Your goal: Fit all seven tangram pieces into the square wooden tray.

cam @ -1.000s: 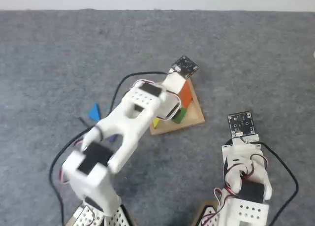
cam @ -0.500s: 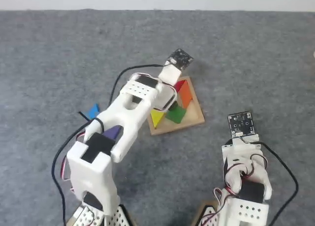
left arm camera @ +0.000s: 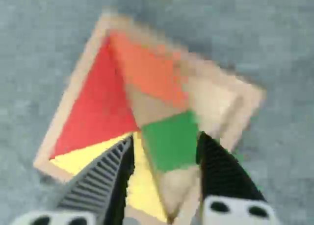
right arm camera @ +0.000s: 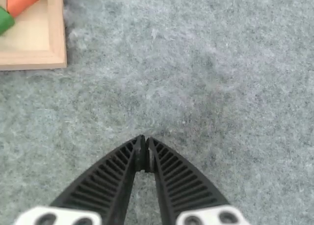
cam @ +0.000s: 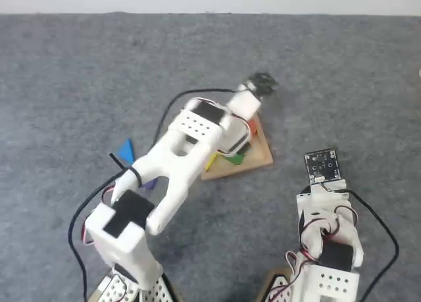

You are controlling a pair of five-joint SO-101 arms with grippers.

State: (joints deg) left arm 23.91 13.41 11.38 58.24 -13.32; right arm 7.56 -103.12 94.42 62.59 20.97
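Looking down from the high view: left arm (cam: pixel 187 154) stretches from the near-left edge diagonally to the wooden tray (cam: pixel 262 158), which sits mid-table, slightly right of centre. Its wrist covers most of the tray; a bit of green piece (cam: pixel 233 159) and yellow piece (cam: pixel 210 162) shows at the tray's near side. Blue triangle (cam: pixel 125 149) lies on the grey felt (cam: pixel 329 72) well left of the tray, w/ a sliver of purple piece (cam: pixel 150 183) just nearer, beside the arm. Black cable (cam: pixel 172 104) loops over the arm's far side. Right arm (cam: pixel 325 243) sits near-right, apart from the tray.

Left wrist view: left gripper (left arm camera: pixel 167 139) hangs over the tray, fingers spread, green square between the tips. Can't tell if either tip touches it. In the tray: red triangle (left arm camera: pixel 98 102), orange piece (left arm camera: pixel 147 70) next to it, yellow triangle (left arm camera: pixel 142 186) next to green & partly under one finger. Bare wood (left arm camera: pixel 216 100) shows beside orange & green.

Right wrist view: right gripper (right arm camera: pixel 145 154) is over bare felt, fingers pressed together, nothing between them. One tray corner (right arm camera: pixel 56 43) w/ the ends of orange & green is well apart from the tips.
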